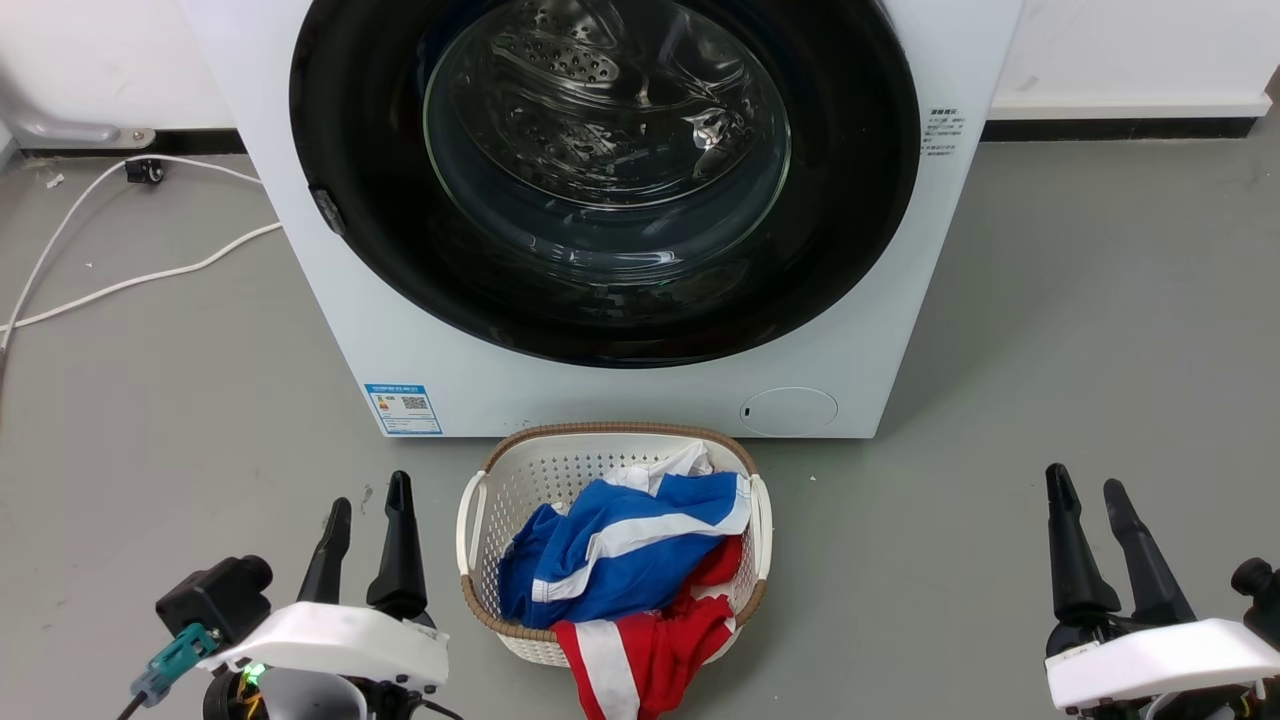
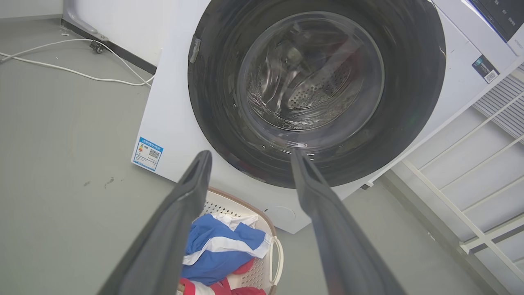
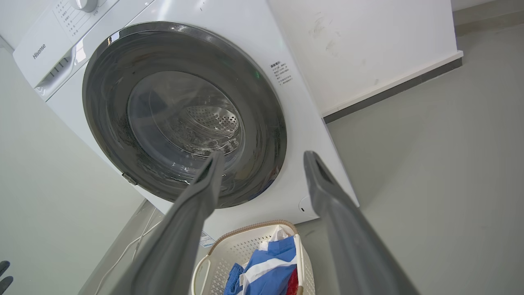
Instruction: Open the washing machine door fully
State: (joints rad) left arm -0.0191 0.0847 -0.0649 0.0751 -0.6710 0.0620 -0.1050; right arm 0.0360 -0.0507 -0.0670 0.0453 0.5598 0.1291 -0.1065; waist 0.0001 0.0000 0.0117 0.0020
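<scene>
The white washing machine (image 1: 430, 340) stands straight ahead, with its big round washing machine door (image 1: 860, 200) lying flat against the front, black-framed around a clear glass bowl. A small latch tab sits on the frame's left edge. The steel drum shows through the glass. My left gripper (image 1: 370, 500) rests open at the lower left, well short of the machine, with nothing between its fingers. At the lower right my right gripper (image 1: 1085, 487) is open too, fingers empty. The door (image 2: 413, 82) fills the left wrist view above my left gripper (image 2: 249, 155); the door (image 3: 106, 98) also shows past my right gripper (image 3: 262, 155).
A white laundry basket (image 1: 480, 500) with blue and red clothes sits on the floor right before the machine, between my grippers. White cables (image 1: 120, 280) trail over the grey floor at the left. A white rack (image 2: 470, 180) stands beside the machine.
</scene>
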